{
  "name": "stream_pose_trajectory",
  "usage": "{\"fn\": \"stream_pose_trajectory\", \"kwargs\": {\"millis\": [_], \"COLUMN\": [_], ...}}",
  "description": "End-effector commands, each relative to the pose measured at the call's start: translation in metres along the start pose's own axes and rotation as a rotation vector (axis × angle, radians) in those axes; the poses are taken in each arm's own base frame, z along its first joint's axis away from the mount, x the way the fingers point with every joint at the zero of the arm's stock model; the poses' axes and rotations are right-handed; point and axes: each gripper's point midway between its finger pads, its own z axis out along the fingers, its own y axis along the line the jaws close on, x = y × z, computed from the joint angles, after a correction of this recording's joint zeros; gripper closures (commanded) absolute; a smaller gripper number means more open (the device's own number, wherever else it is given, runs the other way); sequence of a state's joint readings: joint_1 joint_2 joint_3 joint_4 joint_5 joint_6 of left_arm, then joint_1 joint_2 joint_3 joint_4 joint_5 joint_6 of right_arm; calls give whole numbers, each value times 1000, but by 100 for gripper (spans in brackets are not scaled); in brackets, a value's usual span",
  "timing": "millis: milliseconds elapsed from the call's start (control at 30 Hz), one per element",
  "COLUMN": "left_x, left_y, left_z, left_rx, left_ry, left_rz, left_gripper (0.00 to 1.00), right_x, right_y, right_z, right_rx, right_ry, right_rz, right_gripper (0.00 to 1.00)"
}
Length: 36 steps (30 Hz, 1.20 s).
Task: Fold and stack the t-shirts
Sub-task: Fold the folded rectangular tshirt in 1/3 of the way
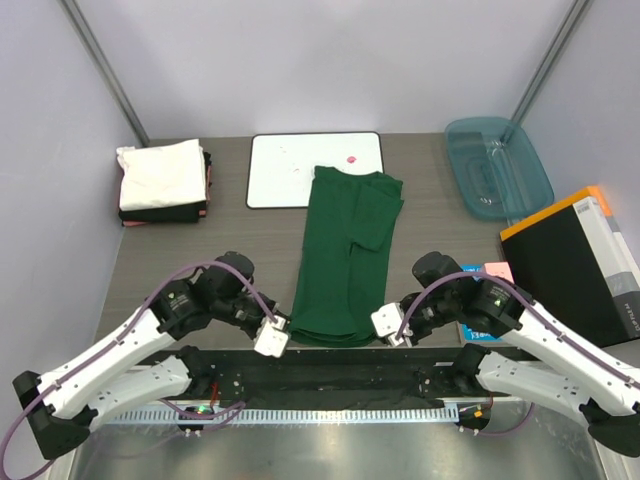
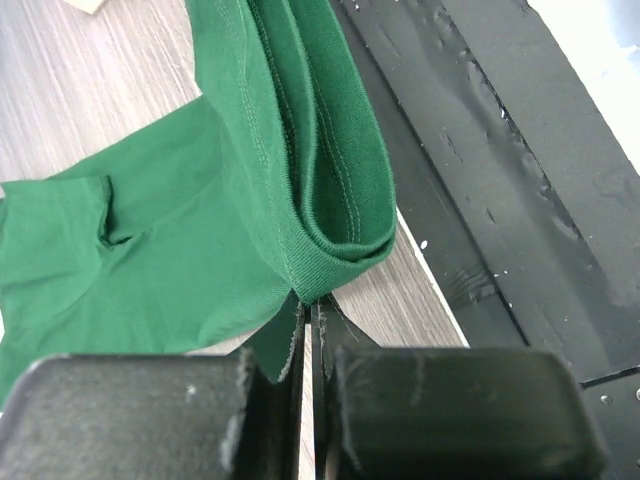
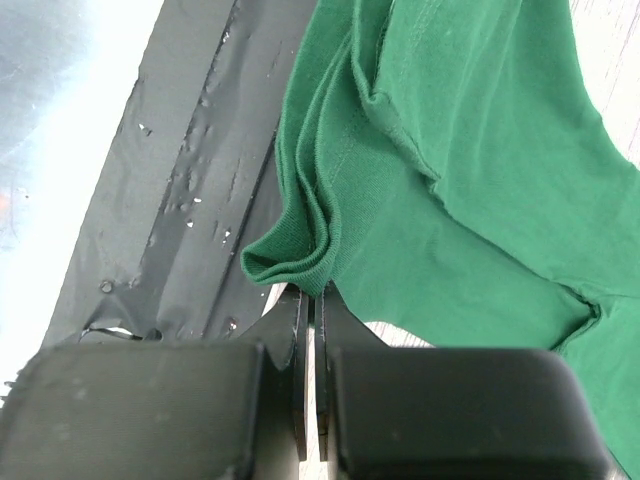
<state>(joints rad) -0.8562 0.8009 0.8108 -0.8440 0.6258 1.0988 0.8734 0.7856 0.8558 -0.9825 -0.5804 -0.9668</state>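
Hem of green t-shirt (image 1: 345, 260) pinched at both near corners

The green t-shirt lay lengthwise in the middle of the surface (image 1: 230, 250), folded into a long, narrow strip. Its far end overlapped the near edge of the white board (image 1: 300, 170), and its near end reached almost to the black strip (image 1: 330, 375) that ran along the front of the surface. One sleeve lay folded over the top of the cloth toward the far right.

The left tool (image 1: 272, 340) was clamped on the near-left corner of the hem. In the left wrist view its fingers (image 2: 285, 345) stood pressed together with several folded layers of green cloth caught between the tips – hardly any gap showed. The right tool (image 1: 388, 325) gripped the near-right corner in the same way; the right wrist view showed the stitched hem edge bunched just above the closed fingers (image 3: 340, 325), with the cloth spreading away over the wood grain.

At the far left corner sat the folded pile – a white t-shirt (image 1: 160, 172) on top of a black t-shirt (image 1: 165, 212), well apart from the green one. A teal tub (image 1: 497, 165) stood at the far right, and a black box (image 1: 570, 265) with an orange edge lay on the right side, near the right arm.
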Motion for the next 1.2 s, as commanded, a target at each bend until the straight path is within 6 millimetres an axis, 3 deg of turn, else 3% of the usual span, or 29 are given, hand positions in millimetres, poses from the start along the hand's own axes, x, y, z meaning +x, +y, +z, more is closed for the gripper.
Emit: {"fn": "stream_pose_trajectory", "kwargs": {"millis": [0,167,333,633,867,1167], "left_x": [-1,14,30,57,81,99], "left_y": [6,37,51,93,116,138], "left_z": [8,21,30,25,32,36], "left_rx": [17,-29,-42,-160,-177,-170], "left_ry": [-13,57,103,113,126,129], "left_rz": [-25,26,42,12,-3,-12], "left_gripper": [100,100,100,100,100,100], "right_x": [1,14,29,49,60,90], "right_y": [-10,-35,-52,-73,-92,-127], "right_z": [-1,0,-2,4,6,-6], "right_rx": [34,134,198,270,336,393], "right_ry": [21,89,169,235,267,319], "right_rz": [-35,-100,-131,-168,-172,-139], "right_gripper": [99,99,99,99,99,99]}}
